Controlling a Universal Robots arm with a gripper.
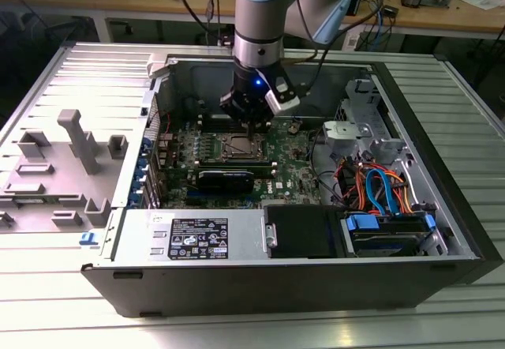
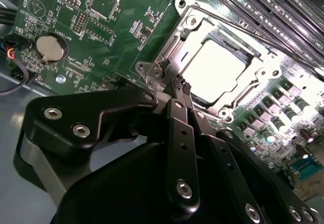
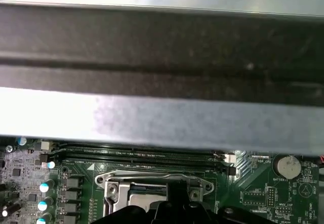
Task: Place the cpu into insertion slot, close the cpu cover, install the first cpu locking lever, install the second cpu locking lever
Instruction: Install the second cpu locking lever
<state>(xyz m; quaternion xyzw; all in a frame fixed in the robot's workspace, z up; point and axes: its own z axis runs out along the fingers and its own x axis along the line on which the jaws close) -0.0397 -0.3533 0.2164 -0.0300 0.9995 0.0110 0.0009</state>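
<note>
Hovering low inside the open computer case (image 1: 442, 207), the black end effector (image 2: 181, 85) has its fingers pressed together, holding nothing, tips at the near corner of the thin silver hinged cpu cover (image 2: 188, 19). That cover lies over the dull silver square cpu (image 2: 215, 67) in the silver-rimmed insertion slot (image 1: 239, 147). A skewed push here could, I judge, slip off the metal and scrape the green circuit board (image 2: 76, 36).

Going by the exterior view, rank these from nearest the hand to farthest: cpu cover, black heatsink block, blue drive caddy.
1. cpu cover: directly beneath the hand, whose fingertips sit at its edge.
2. black heatsink block: just past the socket, toward the case's front wall.
3. blue drive caddy: far off at the exterior view's lower right corner of the case.
</note>
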